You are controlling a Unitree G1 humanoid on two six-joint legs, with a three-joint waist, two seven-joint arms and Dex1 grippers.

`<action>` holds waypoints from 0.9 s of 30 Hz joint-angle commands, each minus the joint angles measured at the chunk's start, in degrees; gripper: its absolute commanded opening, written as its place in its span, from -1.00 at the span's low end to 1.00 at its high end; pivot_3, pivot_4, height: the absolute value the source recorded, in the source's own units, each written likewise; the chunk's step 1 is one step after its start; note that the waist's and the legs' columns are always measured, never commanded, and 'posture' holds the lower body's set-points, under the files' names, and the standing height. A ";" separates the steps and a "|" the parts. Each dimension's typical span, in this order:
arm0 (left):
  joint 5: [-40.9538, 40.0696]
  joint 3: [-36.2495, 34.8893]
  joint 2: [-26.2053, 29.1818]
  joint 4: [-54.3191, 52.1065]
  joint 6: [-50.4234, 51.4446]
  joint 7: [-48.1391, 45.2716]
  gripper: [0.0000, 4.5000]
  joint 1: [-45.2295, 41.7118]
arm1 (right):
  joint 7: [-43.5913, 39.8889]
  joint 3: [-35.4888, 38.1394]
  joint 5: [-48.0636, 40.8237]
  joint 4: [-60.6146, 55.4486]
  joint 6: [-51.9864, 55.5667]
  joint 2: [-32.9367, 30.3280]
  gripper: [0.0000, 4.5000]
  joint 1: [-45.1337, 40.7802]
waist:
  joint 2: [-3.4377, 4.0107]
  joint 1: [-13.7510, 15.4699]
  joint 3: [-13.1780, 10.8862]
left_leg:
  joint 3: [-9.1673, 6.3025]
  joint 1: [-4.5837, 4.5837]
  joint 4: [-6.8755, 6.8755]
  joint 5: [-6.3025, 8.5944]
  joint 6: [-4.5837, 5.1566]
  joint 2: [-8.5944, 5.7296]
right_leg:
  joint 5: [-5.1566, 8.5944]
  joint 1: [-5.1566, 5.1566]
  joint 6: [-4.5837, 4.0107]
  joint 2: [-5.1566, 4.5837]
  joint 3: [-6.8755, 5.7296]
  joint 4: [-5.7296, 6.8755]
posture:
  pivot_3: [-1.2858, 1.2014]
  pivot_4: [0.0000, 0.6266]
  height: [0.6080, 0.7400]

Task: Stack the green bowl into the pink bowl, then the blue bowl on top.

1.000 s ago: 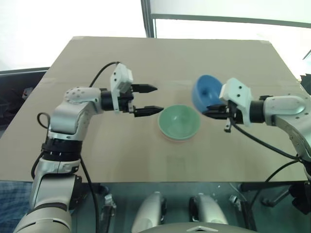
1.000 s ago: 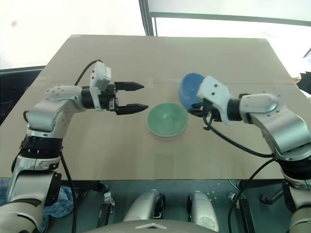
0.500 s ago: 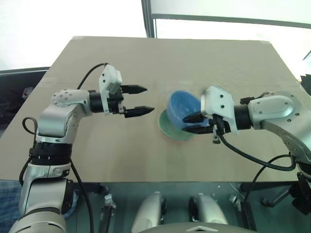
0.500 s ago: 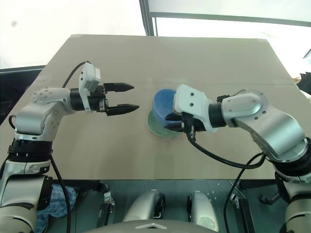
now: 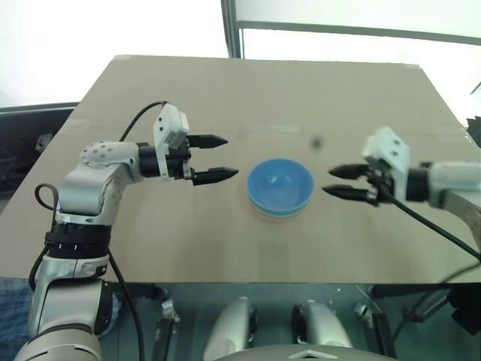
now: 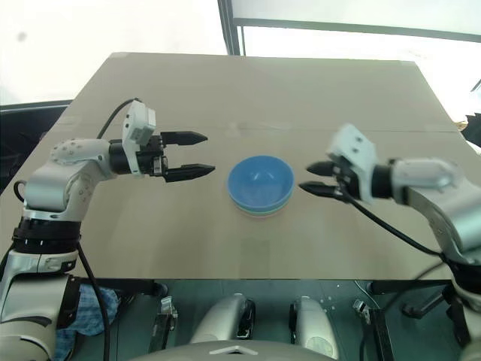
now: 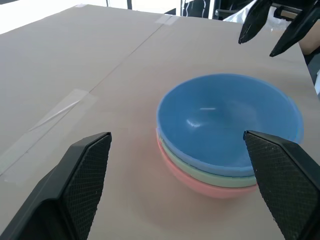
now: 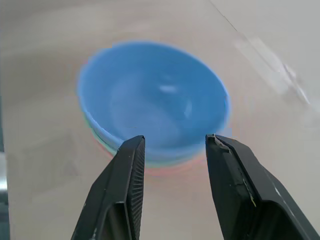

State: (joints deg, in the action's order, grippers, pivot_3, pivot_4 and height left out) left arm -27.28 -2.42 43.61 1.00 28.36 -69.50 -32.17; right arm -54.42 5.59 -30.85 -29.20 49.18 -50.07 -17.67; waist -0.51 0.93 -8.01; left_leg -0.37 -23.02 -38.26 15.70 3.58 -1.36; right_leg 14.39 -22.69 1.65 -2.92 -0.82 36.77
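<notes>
Blue bowl [image 5: 279, 184] nested atop stack; light, stiff, slick plastic — pinch at rim. Both grippers, left [image 5: 216, 158] & right [image 5: 340, 181], spread, empty.

Blue bowl [image 7: 227, 117]; mint green bowl [image 7: 200, 169]; salmon pink bowl [image 7: 210, 187]; tan table [image 5: 225, 98].

blue bowl [image 6: 260, 180] topping stack, both grippers' fingers parted alongside

Lab-like test space: bare cardboard-topped table [image 5: 225, 90], bright window [image 5: 338, 15].
</notes>
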 commanded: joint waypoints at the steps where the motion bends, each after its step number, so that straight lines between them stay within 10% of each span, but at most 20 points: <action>1: -2.17 -3.24 1.19 -4.19 1.30 1.14 1.00 3.48 | -3.84 8.68 -1.07 -1.38 -7.35 -1.39 -0.11 7.83 | 0.05 -0.29 -0.03 | 0.01 -0.01 0.01 0.00 0.00 0.01 | 0.00 -0.01 0.00 0.01 0.00 -0.01 | 0.03 -0.52 1.00; 10: -3.50 -9.59 5.22 -7.77 2.26 3.41 1.00 15.20 | -12.14 23.41 -4.82 3.66 -17.33 -1.35 -0.11 21.10 | 0.07 -0.17 -0.04 | 0.08 0.31 -0.07 0.11 0.17 0.15 | 0.00 0.18 -0.01 0.04 0.06 0.17 | 0.03 -0.52 1.00; 27: -3.67 -14.54 4.67 -13.41 -1.50 7.36 1.00 26.11 | -14.12 16.10 -3.53 10.07 -25.09 -0.66 -0.11 18.72 | 0.09 -0.05 -0.05 | 0.08 0.22 -0.01 0.13 0.18 0.13 | 0.01 0.12 -0.03 -0.03 0.06 0.04 | 0.03 -0.52 1.00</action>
State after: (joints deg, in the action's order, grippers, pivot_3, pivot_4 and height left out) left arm -30.66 -15.31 48.12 -9.74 28.61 -62.45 -6.29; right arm -68.22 21.32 -34.21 -19.22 25.78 -50.54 1.98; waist -0.42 0.88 -8.06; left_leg -0.30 -22.80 -38.27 15.84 3.76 -1.22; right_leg 14.40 -22.57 1.62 -2.95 -0.76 36.82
